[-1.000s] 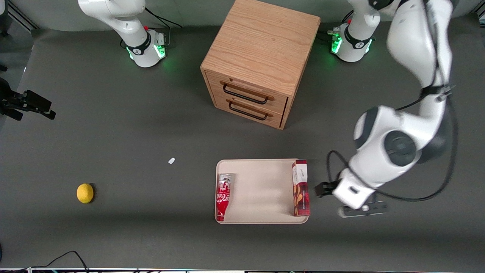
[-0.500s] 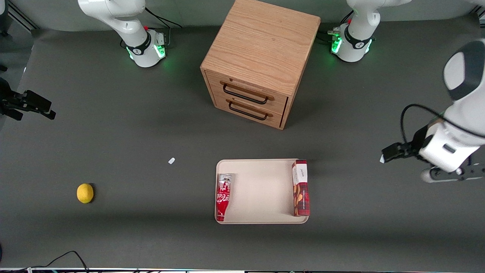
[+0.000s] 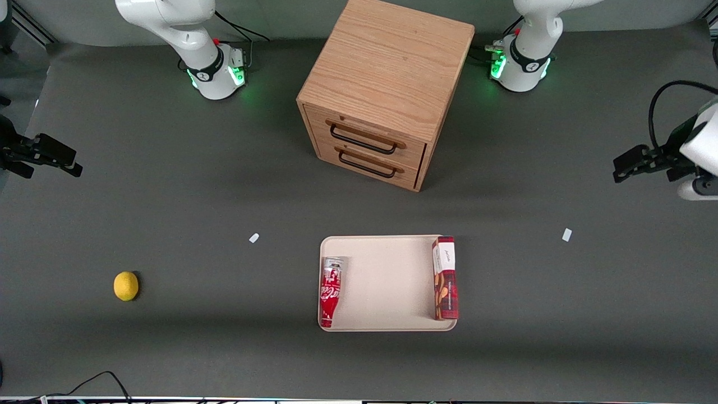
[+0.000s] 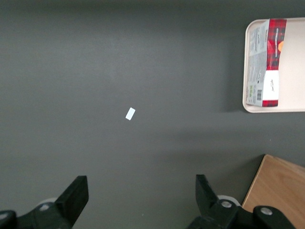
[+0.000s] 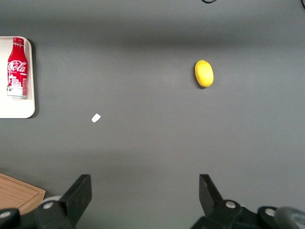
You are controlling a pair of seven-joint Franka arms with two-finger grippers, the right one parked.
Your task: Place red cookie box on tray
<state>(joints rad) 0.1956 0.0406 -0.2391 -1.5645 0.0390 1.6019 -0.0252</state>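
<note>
The red cookie box [image 3: 445, 278] lay flat in the tray [image 3: 387, 280], along the tray's edge toward the working arm's end of the tabletop [image 3: 168, 213], apparently against the rim. A red cola bottle [image 3: 331, 290] lay in the same tray along its edge toward the parked arm's end, well apart from the box. The gripper [image 4: 141, 196] hung above bare tabletop toward the working arm's end, well apart from the tray, its jaws spread wide and holding nothing. A small white scrap [image 3: 566, 234] lay on the tabletop between gripper and tray.
</note>
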